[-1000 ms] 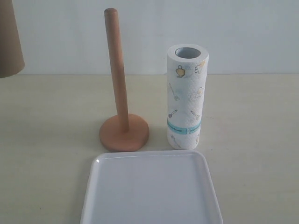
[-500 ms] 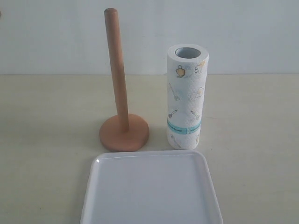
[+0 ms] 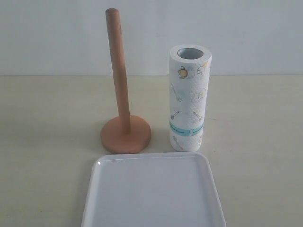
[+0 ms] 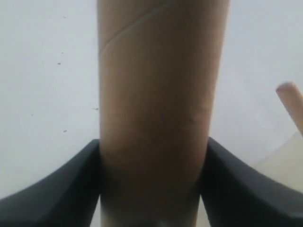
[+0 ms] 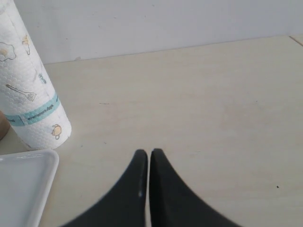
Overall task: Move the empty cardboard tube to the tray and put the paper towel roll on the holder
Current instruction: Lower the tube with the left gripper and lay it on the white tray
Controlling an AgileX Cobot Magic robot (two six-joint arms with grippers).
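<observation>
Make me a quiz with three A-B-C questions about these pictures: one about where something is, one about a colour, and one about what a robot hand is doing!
1. Where is the paper towel roll?
A. Upright on the table beside the holder
B. Slid over the holder's post
C. Lying on its side

2. What colour is the band near the roll's bottom?
A. Red
B. Black
C. Teal

3. What is the left gripper doing?
A. Hanging open and empty
B. Shut on the cardboard tube
C. Shut on the paper towel roll

Answers:
1 A: the exterior view shows it standing next to the holder's round base, and the post is bare.
2 C: the stripe printed around it is blue-green.
3 B: the left wrist view shows both dark fingers pressed against the brown tube's sides.
</observation>
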